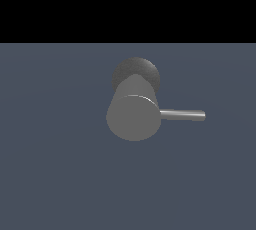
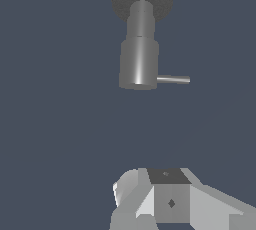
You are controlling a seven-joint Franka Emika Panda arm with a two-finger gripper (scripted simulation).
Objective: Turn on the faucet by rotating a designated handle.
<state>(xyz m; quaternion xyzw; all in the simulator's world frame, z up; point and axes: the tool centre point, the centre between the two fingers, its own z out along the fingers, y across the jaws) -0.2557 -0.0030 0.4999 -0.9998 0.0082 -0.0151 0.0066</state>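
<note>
Nearest to the wrist camera we saw only the blocky grey and white body of the gripper [image 2: 170,201], its fingers out of sight, so we could not tell whether it was wide or narrow; it sat well apart from the faucet [image 2: 139,56], with nothing between them but bare blue-grey floor [image 2: 60,139]. Farther off, the faucet stood alone on that floor in the exterior view, away from its far edge, and the handle [image 1: 182,115] stuck out level from the cylinder's side toward the exterior view's right, untouched.
</note>
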